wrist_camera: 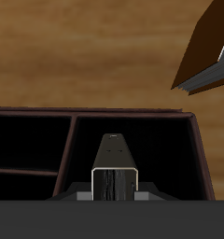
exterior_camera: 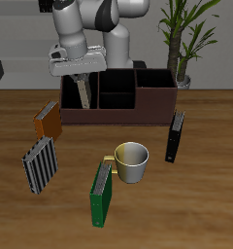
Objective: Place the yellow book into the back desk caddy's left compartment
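The yellow book (exterior_camera: pixel 83 93) hangs upright in the hand (exterior_camera: pixel 82 82), clamped at its top edge, its lower end dipping inside the back desk caddy (exterior_camera: pixel 118 105) at upper centre of the exterior frame. From the wrist view the book (wrist_camera: pixel 114 168) points straight down into the left compartment (wrist_camera: pixel 133 149), black-lined walls around it and a divider just beside it. So this looks like the insertion step, nearly there. Next, I'd say: ease it lower until it rests on the bay floor, keep it off the divider, then let go. Out on the counter (exterior_camera: pixel 201 204), an orange-brown book (exterior_camera: pixel 47 121) leans near the caddy's end, a striped book (exterior_camera: pixel 38 163) below it, a cup (exterior_camera: pixel 132 161) and green book (exterior_camera: pixel 102 193) nearer the lower edge.
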You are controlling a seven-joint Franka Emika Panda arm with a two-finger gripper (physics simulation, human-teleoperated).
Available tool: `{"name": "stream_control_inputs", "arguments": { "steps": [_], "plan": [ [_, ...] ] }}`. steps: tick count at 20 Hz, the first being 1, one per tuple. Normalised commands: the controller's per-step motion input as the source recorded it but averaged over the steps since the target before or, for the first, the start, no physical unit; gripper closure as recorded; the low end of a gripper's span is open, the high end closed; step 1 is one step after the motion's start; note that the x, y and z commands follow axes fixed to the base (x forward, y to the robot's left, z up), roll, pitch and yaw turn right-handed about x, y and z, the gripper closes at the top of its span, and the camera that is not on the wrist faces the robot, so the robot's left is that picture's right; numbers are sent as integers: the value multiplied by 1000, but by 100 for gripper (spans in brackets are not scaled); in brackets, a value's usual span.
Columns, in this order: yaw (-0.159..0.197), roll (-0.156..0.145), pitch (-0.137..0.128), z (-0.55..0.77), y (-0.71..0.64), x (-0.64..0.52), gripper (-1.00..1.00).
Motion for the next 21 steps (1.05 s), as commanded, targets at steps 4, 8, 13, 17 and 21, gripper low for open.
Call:
{"name": "stream_control_inputs", "arguments": {
  "steps": [4,8,13,17,21],
  "plan": [
    [21,-16,48,-364,-64,109,100],
    [-6,0,19,-133,-38,102,100],
    [-7,-1,29,-82,4,77,-100],
    [-16,10,10,34,-29,58,-100],
    [-17,-8,-19,102,-28,58,-100]
  ]
}}
